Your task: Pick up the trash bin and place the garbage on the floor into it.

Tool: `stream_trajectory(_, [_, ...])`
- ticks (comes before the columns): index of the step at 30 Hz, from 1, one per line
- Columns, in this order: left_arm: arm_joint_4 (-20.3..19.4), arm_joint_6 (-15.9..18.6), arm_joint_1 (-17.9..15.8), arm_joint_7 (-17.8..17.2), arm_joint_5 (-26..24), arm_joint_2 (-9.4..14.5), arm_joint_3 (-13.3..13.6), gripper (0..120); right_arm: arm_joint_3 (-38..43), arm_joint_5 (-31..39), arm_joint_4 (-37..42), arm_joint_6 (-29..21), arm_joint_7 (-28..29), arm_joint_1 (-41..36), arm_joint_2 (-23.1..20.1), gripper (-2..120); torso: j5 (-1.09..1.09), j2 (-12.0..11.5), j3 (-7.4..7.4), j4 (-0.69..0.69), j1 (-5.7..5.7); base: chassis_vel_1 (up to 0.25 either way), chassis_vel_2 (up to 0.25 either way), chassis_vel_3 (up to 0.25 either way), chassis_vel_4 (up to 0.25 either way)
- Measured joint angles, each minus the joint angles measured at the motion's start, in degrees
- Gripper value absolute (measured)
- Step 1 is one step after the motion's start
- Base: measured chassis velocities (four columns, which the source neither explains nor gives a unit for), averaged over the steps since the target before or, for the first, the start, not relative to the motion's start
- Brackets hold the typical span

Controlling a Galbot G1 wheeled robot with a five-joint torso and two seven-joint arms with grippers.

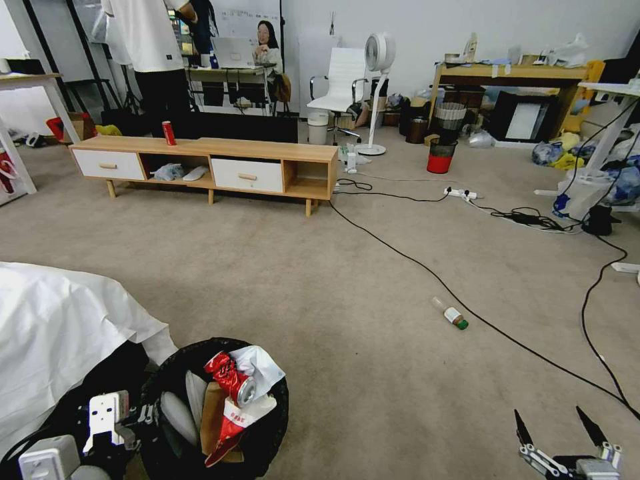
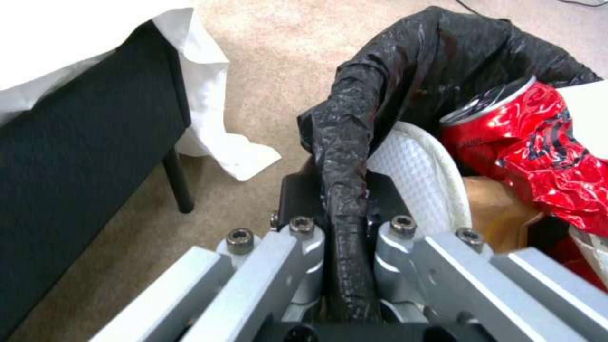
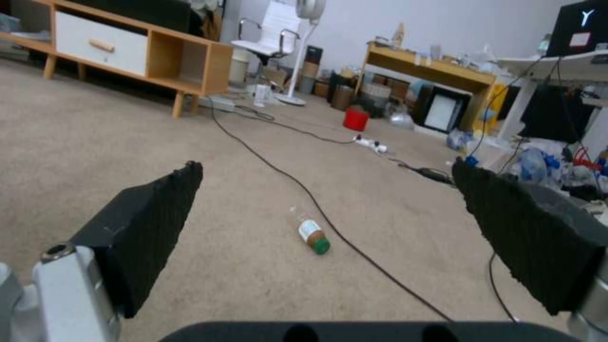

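bin (image 1: 167,380): base cut off by head view's lower edge, mesh wall hidden under liner | left gripper (image 2: 345,223): fingers mostly covered by the liner fold | right gripper (image 1: 561,430): body cut off at frame bottom | bottle (image 1: 451,313): label too small to read

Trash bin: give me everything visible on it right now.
The trash bin is round and black, lined with a crinkled glossy black bag. It sits low at the robot's left, beside a white-draped table. The left pincer is clamped on its rim, bag folded over the edge. Inside: a crushed red can, white tissue, a brown paper bag, a red-white packet and a white textured piece.
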Motion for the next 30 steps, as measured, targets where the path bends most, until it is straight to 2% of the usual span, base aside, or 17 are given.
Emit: stream_trajectory(30, [0.1, 0.3, 0.1, 1.1, -0.8, 0.2, 0.2, 4, -0.4, -0.1, -0.4, -0.1, -1.6, 0.3, 0.9, 100, 0.0, 0.0, 0.0, 0.0, 0.0, 0.0, 0.0, 0.0, 0.0])
